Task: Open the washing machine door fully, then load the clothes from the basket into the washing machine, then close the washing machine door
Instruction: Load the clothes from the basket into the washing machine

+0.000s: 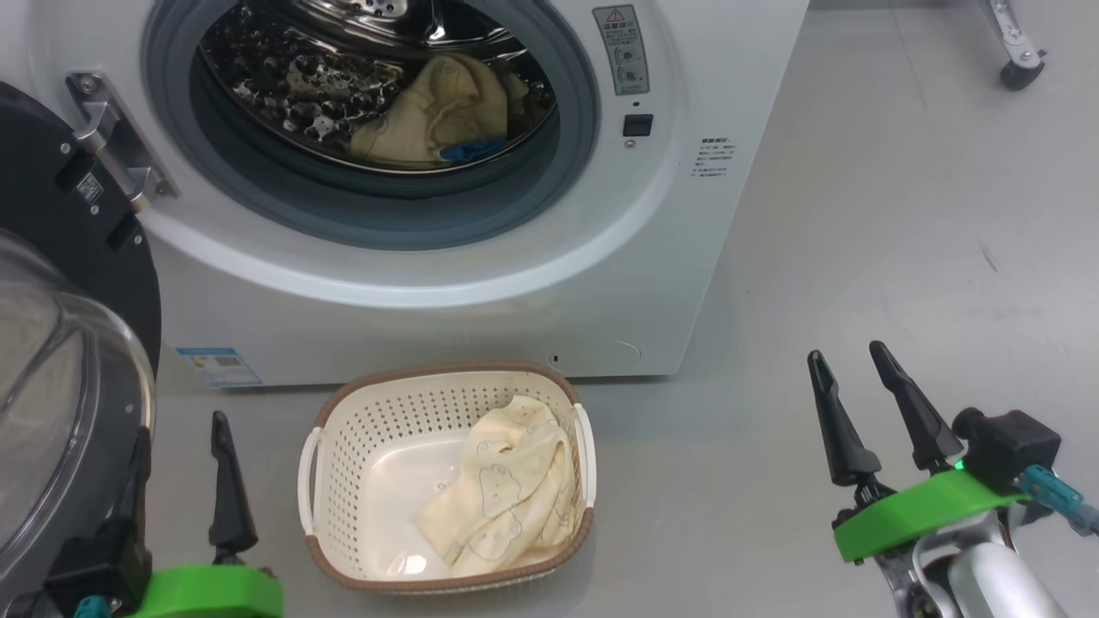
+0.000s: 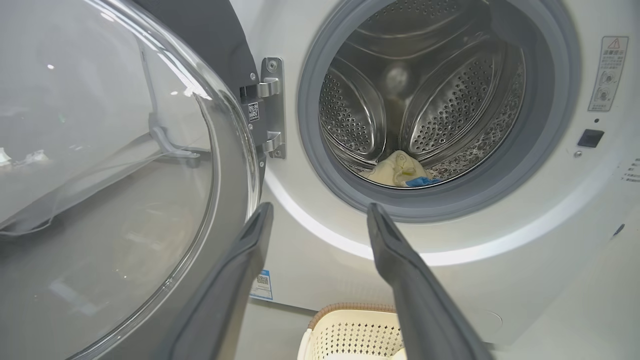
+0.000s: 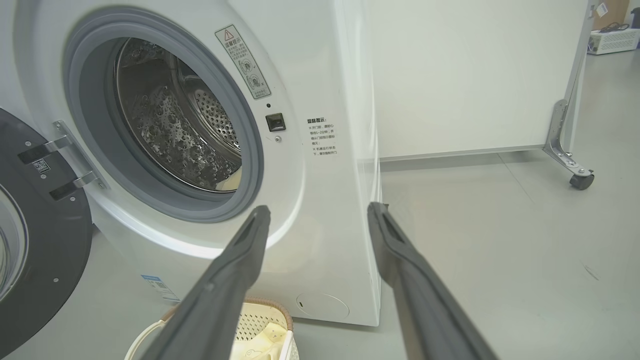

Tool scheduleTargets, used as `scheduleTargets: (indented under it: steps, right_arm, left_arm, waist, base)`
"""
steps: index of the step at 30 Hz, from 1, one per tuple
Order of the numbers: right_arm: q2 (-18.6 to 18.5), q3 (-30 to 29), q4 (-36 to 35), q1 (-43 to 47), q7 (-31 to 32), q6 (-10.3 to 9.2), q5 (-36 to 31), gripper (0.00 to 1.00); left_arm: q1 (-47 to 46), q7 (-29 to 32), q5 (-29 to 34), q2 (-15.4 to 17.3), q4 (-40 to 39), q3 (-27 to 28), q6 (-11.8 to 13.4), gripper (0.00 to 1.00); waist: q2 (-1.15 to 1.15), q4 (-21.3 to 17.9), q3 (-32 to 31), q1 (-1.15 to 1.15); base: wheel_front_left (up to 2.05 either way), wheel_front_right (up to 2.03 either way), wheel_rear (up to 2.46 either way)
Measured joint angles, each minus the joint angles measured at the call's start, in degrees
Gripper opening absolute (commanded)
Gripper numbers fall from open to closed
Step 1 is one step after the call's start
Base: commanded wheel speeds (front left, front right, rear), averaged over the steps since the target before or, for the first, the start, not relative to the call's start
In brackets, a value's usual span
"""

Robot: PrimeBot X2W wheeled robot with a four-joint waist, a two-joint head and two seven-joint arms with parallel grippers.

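Finds both hands empty, fingers spread apart.

Places the left hand [image 2: 320, 209] low at the near left, close beside the washing machine door [image 1: 60, 360], swung wide to the left on its hinge [image 1: 112, 142]. Cannot tell contact between the left finger and the door's rim. Places the right hand [image 1: 846, 352] at the near right over bare floor [image 1: 859, 215], well apart from every task item.

Locates the basket [image 1: 369, 412] on the floor just in front of the washing machine [image 1: 515, 292], between the two hands, nearer the left one, touched by neither.

Counts two pale yellow garments:
- first garment [image 1: 506, 489], crumpled in the right half of the basket, bear outlines showing;
- second garment [image 1: 438, 112], low in the steel drum [image 1: 283, 77], blue patch at its near edge.

Counts also one basket, one door, one grey gasket [image 1: 386, 215] and one blue sticker [image 1: 219, 366] low on the machine's front.

Takes from the head view the whole basket interior, pale bottom bare on its left half. Takes from the left wrist view a straight look deep into the drum, lifter ribs and second garment at the bottom, plus just the far rim of the basket. Takes from the right wrist view the machine's right side panel, a white partition [image 3: 475, 75] beyond it, one castor [image 3: 581, 180] at the far right, and a corner of the basket between the fingers.
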Motion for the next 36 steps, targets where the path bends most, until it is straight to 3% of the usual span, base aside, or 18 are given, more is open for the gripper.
scheduleTargets:
  steps: [13, 36]
  right_arm:
    - [-0.31, -0.14, 0.29, 2.01, 0.00, 0.00, 0.00, 1.00]
    - [-0.55, -0.29, 0.69, 2.05, 0.00, 0.00, 0.00, 1.00]
  left_arm:
    - [3.88, 0.00, -0.26, -0.22, -2.04, 0.02, 1.36, 1.00]
    - [4.07, 0.00, -0.58, -0.10, -2.31, -0.68, 1.41, 1.00]
  waist:
    - [0.00, -0.09, -1.15, 0.00]
    - [0.00, 0.04, -1.40, 0.01]
  base:
    - [0.00, 0.00, 0.00]
    - [0.00, 0.00, 0.00]
